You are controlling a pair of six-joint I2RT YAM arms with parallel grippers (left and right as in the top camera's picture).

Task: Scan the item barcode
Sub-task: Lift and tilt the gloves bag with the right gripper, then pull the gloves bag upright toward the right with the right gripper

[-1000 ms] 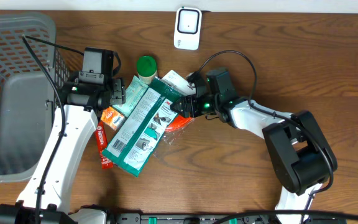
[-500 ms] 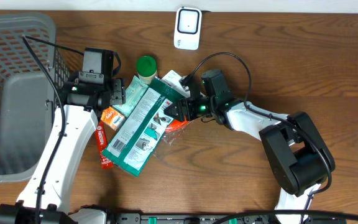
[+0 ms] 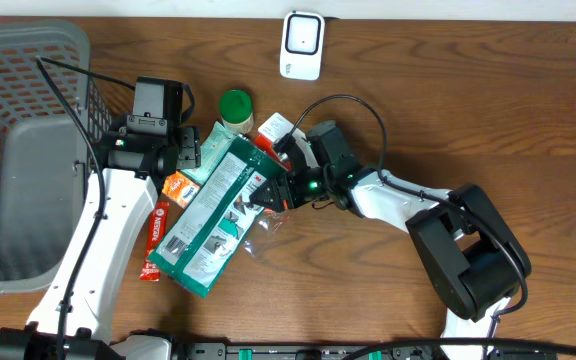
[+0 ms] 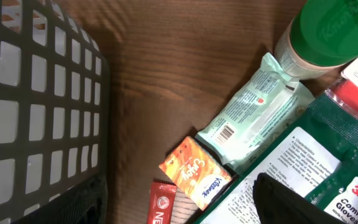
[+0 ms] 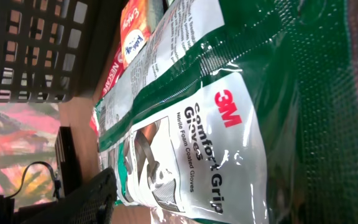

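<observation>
Squarely near the middle of the bench, a green 3M Comfort Grip Gloves pack lies flat and slanted, printed face up, its lower end angled toward the near edge and its upper end toward the far edge. The right hand sits at the pack's upper right corner, touching it; its wrist camera is filled by the glossy wrapper with one dark finger low in the frame, and it cannot be told whether the fingers pinch the pack or only press against it. The left hand hovers just beside the pack's upper left edge, fingers spread wide and holding nothing, above a pale green wipes packet. An orange tissue packet and a red sachet lie along the pack's left side, the sachet partly under it. A green-lidded tube lies just beyond the upper end. A white scanner rests at the far edge, well apart from the pack. A grey mesh basket fills the far left corner.
</observation>
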